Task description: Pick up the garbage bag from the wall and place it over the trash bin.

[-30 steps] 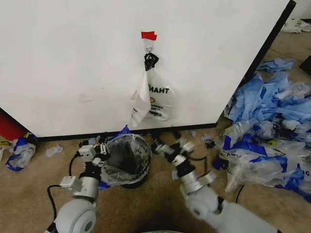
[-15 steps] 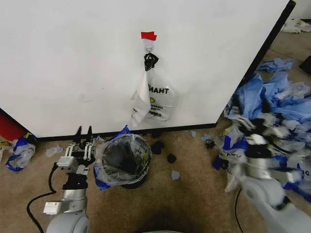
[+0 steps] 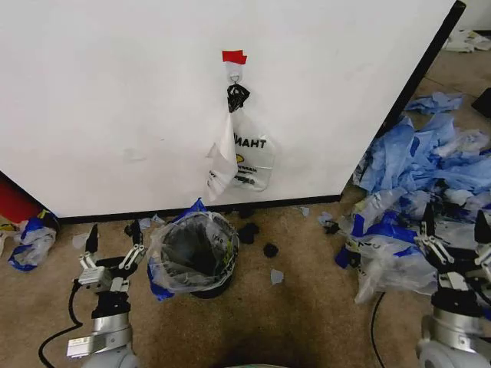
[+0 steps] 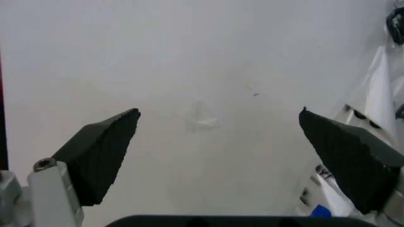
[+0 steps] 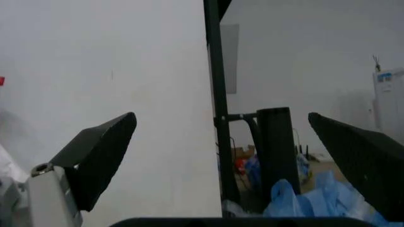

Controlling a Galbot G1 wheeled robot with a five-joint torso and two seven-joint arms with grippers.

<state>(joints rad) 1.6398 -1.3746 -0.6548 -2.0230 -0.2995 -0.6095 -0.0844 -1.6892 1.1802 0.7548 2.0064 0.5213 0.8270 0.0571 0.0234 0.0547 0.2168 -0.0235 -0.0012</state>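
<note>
The garbage bag [image 3: 164, 264], see-through plastic with blue patches, is draped over the rim of the black mesh trash bin [image 3: 205, 290], which stands on the floor in front of the white wall [image 3: 115, 100]. My left gripper [image 3: 113, 241] [image 4: 220, 112] is open just left of the bin, holds nothing and faces the wall. My right gripper [image 3: 453, 228] [image 5: 221, 114] is open far to the right, above the heaped bags, with nothing between its fingers.
A clear bag with black lettering [image 3: 242, 161] hangs from a hook [image 3: 235, 73] under red tape [image 3: 235, 56]. Heaped blue and clear bags [image 3: 430, 176] cover the floor at the right. Small scraps [image 3: 265, 250] lie beside the bin.
Both grippers have drawn away from the bag on the bin. The left backed off to the left, and the right swung far out to the right. The bag stays over the bin.
</note>
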